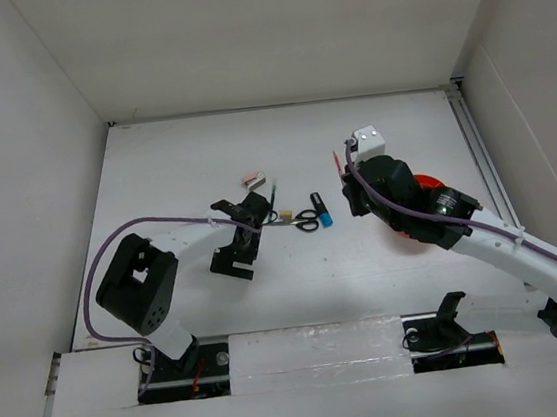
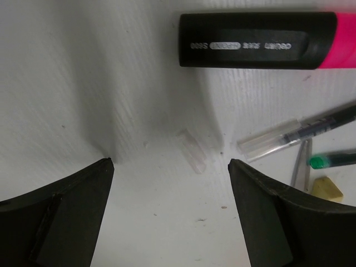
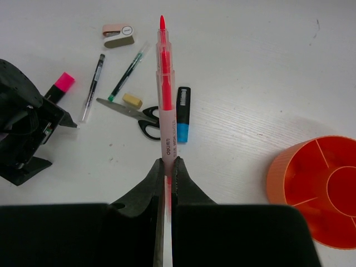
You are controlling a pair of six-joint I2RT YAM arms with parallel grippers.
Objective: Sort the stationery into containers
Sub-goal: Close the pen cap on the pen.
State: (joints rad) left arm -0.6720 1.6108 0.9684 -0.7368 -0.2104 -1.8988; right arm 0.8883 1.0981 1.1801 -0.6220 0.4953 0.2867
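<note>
the white table (image 1: 388, 287) stands in a plain white enclosure, with walls (image 1: 23, 177) on its left, far and right sides; up close the surface shows fine grain and a few dark specks. only the top view shows both arms whole: the left arm bends from its base toward the middle of the table, and the right arm stretches from the near right corner to the centre-right, covering most of the orange cup (image 3: 281, 181). the right wrist view shows that cup in the open on the right, its inner dividers visible, well apart from the loose things to the left: black-handled scissors (image 3: 133, 114), black marker with blue cap (image 3: 183, 114) just right of them, small tan eraser (image 3: 132, 100), two thin dark pens (image 3: 93, 86) and a pink-and-tan item (image 3: 118, 34) farthest off. the left wrist view alone shows a small clear plastic piece (image 2: 192, 150) lying between the spread jaws of the left gripper (image 2: 169, 167), which hovers low with the black marker with pink cap (image 2: 258, 40) just beyond it. the right gripper (image 3: 167, 164) is pressed together on the red pen (image 3: 165, 94), pinching its lower end, tip pointing far.
</note>
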